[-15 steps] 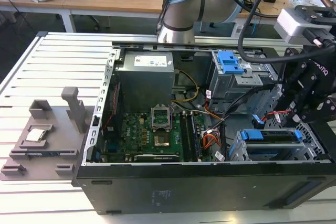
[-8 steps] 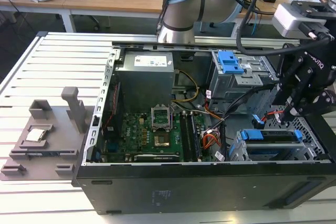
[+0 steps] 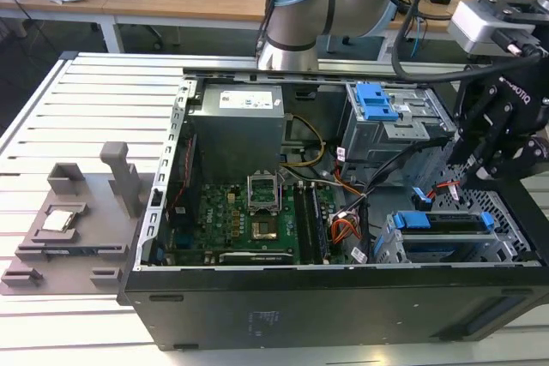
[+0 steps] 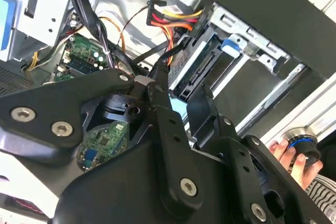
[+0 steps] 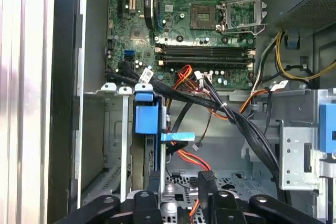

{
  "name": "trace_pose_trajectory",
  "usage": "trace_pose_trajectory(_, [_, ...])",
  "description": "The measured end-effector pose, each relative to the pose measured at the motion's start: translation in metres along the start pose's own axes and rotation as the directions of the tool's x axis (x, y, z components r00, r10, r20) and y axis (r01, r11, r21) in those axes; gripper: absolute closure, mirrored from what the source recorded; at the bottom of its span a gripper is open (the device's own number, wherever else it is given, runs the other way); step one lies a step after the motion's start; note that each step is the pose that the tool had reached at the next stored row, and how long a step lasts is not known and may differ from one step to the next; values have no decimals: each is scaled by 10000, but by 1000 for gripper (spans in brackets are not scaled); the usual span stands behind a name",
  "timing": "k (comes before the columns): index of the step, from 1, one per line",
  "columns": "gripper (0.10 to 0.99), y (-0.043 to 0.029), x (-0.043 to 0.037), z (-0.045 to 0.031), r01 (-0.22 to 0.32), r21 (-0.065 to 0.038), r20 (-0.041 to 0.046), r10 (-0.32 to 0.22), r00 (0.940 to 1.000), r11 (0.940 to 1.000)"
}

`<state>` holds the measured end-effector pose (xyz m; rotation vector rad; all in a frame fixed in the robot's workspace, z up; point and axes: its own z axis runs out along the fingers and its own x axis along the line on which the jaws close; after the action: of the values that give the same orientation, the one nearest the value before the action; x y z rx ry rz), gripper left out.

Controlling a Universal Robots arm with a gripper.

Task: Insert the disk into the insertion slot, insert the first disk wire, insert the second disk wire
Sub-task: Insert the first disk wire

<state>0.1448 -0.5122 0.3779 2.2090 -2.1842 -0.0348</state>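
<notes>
Gripper (image 4: 157, 82): part open, apparently near the black disk wire (image 5: 205, 180) at its plug | disk (image 3: 444, 225): seated in insertion slot (image 3: 388, 248), just below gripper | handling: wire limp, plug small, stiff, likely brittle; best held by plug body, not cable

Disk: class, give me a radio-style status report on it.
Gripper low beside the insertion slot, among loose wires. Disk seated in the slot. Black cable bundle crosses close by.
</notes>
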Motion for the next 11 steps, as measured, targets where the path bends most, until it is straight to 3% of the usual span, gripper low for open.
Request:
trace_pose_trajectory(2, [667,-111,-6,-4,44,-1,-7,-44,10000,10000])
trace_pose_trajectory(5, [667,-222,-14,-7,113,-1,-22,-113,9999,9999])
trace_pose_trajectory(11, [667,-256,-38,-1,462,1,-58,-462,9989,9989])
